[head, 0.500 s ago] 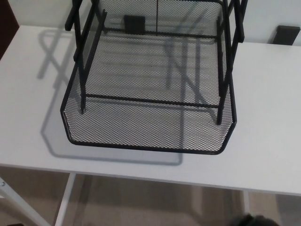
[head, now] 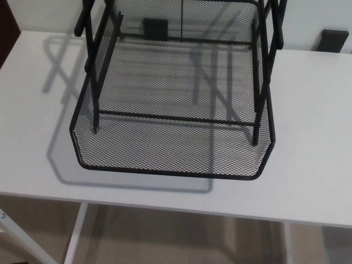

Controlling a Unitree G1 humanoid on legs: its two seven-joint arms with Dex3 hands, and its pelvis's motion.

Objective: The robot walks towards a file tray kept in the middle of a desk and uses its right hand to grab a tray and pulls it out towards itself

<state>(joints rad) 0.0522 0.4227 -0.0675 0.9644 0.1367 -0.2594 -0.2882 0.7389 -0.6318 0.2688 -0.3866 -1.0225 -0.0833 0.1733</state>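
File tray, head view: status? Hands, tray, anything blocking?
Neither hand in view. Black mesh file tray sits on the white desk, front lip near the desk's near edge, not grasped. Nothing between tray front and desk edge.

- A black mesh file tray (head: 170, 148) sits mid-picture on a white desk (head: 313, 137).
- Its black frame posts (head: 93, 82) rise toward 12 o'clock.
- Floor (head: 181, 236) shows at 6 o'clock.
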